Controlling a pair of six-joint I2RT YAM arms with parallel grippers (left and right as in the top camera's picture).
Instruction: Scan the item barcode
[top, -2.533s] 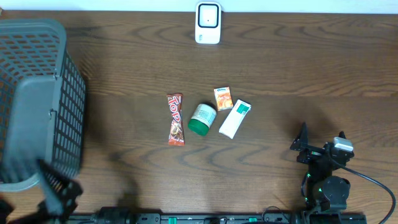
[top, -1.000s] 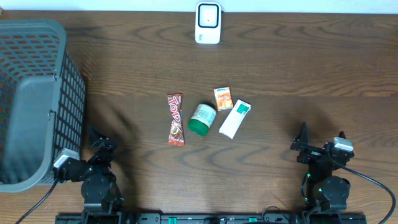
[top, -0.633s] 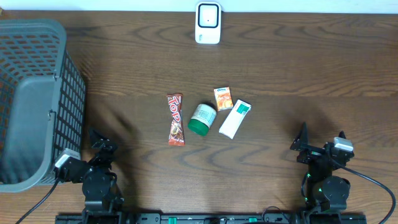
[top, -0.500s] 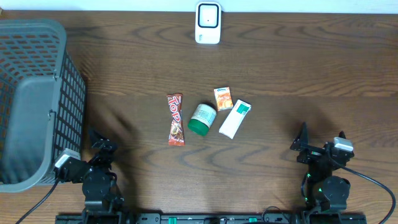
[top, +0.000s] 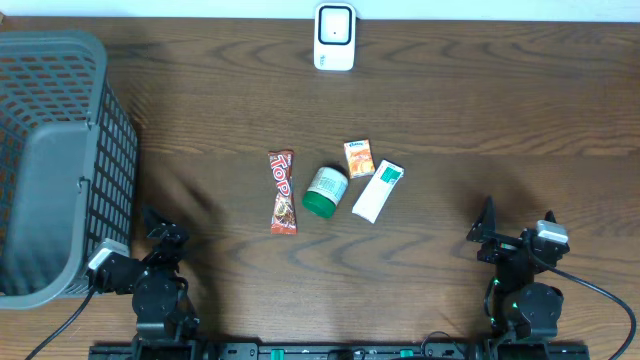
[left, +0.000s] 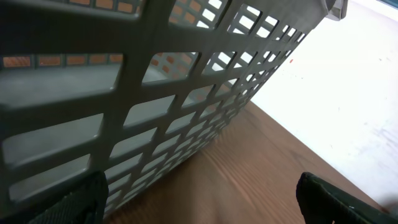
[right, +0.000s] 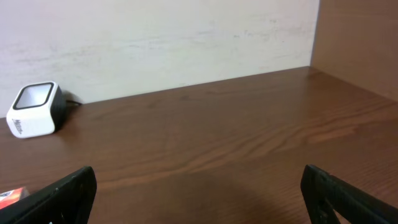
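While the left arm was only a blur at the near-left corner of the table (top: 500, 110) in the earliest overhead picture, it has since settled in front of the grey mesh basket (top: 60, 160) by the left edge, and over the last half second nothing has moved at all. The left gripper (left: 199, 186) stands with its jaws as wide as they go and holds nothing. Its wrist view shows only the basket wall close ahead and bare wood between the 2 finger tips. The right gripper (right: 199, 193) has not stirred throughout; it waits near the near-right corner, jaws spread just as wide and empty, looking across bare wood toward the scanner.

All 4 items lie untouched in a row at the middle of the table: a Top chocolate bar (top: 283, 191), a green-and-white tub (top: 325, 190) just beside it, a small orange box (top: 359, 158), and a white carton with a green end (top: 377, 190) touching or nearly touching that box. The white barcode scanner (top: 334, 36) sits at the middle of the far edge, well apart from them.

I judge that both arms are now parked ready and the task has not begun: no item is picked up and none is near the scanner. Either arm could reach for the row first, the right one having the clearer line to it.
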